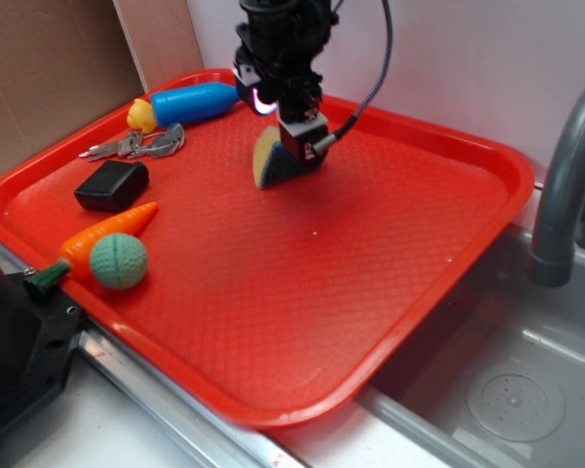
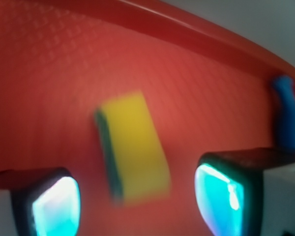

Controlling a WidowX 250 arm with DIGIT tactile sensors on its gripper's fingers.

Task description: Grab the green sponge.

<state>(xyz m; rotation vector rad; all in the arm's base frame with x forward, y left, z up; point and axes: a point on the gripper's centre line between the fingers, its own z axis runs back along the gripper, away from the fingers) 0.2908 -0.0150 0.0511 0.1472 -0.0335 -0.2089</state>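
Reading the red tray point(image 1: 439, 156) from left to right: a carrot point(image 1: 102, 234) and a round light-green ball point(image 1: 118, 261) lie at its 8 o'clock edge, a black block point(image 1: 111, 185) just above them, then a bunch of keys point(image 1: 136, 145) and a blue bottle-shaped toy point(image 1: 193, 101) near 11 o'clock. Next comes the green sponge point(image 1: 270, 161), resting on the tray floor toward 12 o'clock, with the gripper point(image 1: 297, 136) directly over it. To the right of the tray is a sink with a grey faucet point(image 1: 561, 185).

In the wrist view the sponge point(image 2: 132, 150) lies between the two lit finger pads point(image 2: 56, 206), which stand well apart with tray floor showing on either side; the gripper is wide open and holds nothing. The sponge's long axis runs roughly from 11 to 5 o'clock in that view, yellow face up, dark green layer along its left edge. It sits slightly nearer the left pad, so I judge that a straight descent and closing across its short width should catch it, though the blur hides whether the pads already touch it.
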